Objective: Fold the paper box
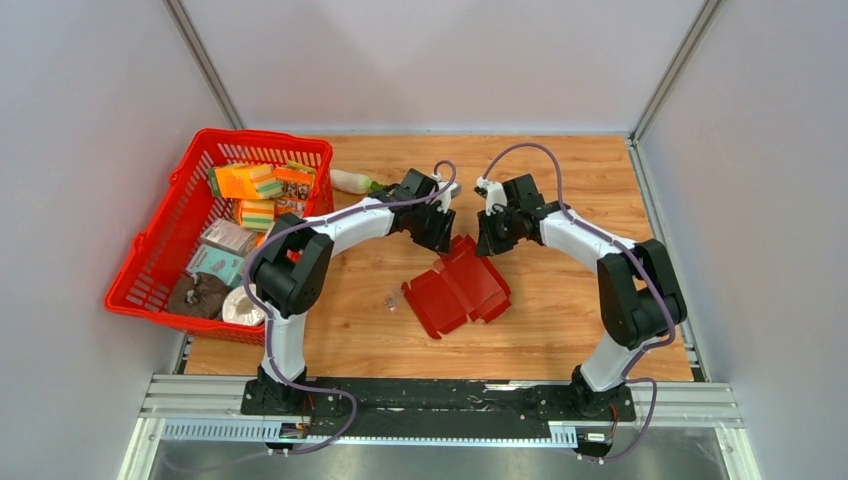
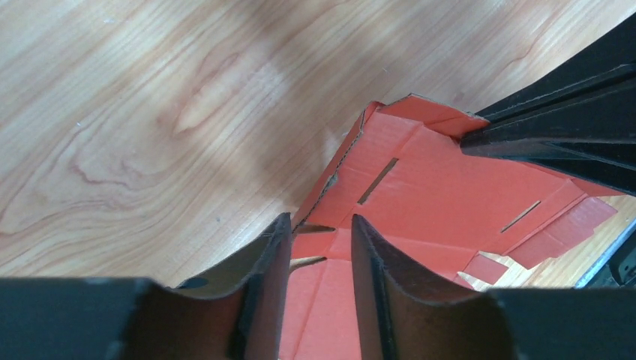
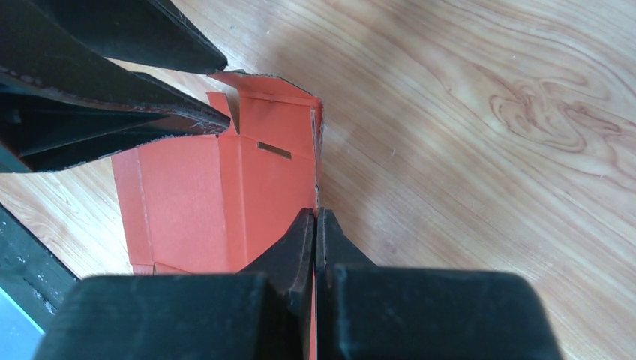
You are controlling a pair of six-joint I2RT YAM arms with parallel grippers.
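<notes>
cardboard of the paper box [image 1: 458, 285], lying open on the table [image 1: 560, 330], looks light, thin and springy, best taken by a panel edge, as the right gripper [image 3: 316, 225] pinches its raised wall while the left gripper [image 2: 321, 240] hangs slightly spread over it.

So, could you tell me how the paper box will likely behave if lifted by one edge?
Probably floppy: the paper box is thin creased sheet lying mostly flat, so panels should hinge. Likely light enough to slide on the smooth wooden table when pushed. The right gripper, pinching its wall, may crease it.
</notes>
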